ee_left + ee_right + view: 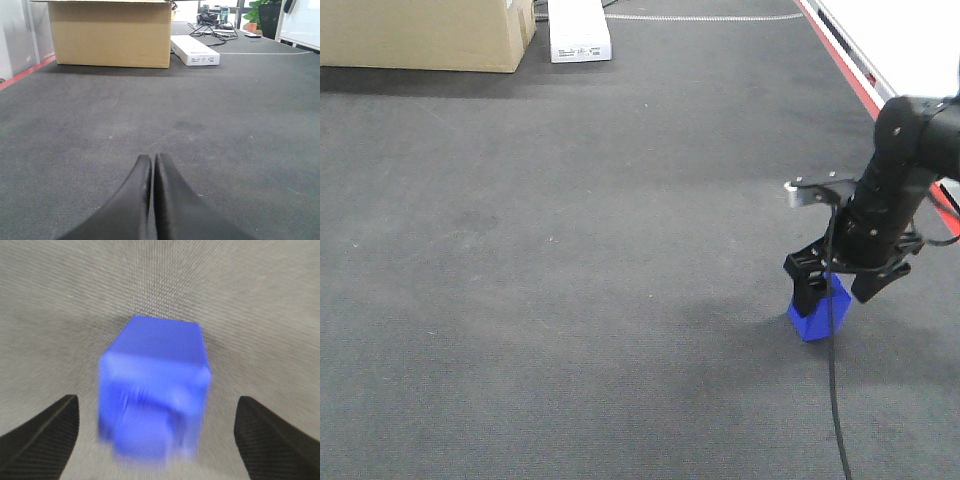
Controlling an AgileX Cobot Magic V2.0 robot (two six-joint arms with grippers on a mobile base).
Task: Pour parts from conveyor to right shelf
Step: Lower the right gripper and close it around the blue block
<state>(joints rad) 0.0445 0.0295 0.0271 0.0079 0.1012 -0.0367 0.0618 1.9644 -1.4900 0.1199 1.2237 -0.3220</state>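
A small blue block (818, 310) sits on the grey carpeted surface at the right. My right gripper (840, 285) hangs just above it with its jaws spread wide to either side. In the right wrist view the blue block (155, 385) is blurred and lies between the two black fingertips (45, 435) without touching them; the right gripper (157, 437) is open. My left gripper (152, 165) is shut and empty, over bare carpet. No conveyor, shelf or loose parts show.
A large cardboard box (425, 32) and a white flat box (579, 30) stand at the back left; they also show in the left wrist view, cardboard box (112, 32) and white box (195, 50). A red-edged white board (880, 50) runs along the right. A black cable (835, 380) hangs from the right arm.
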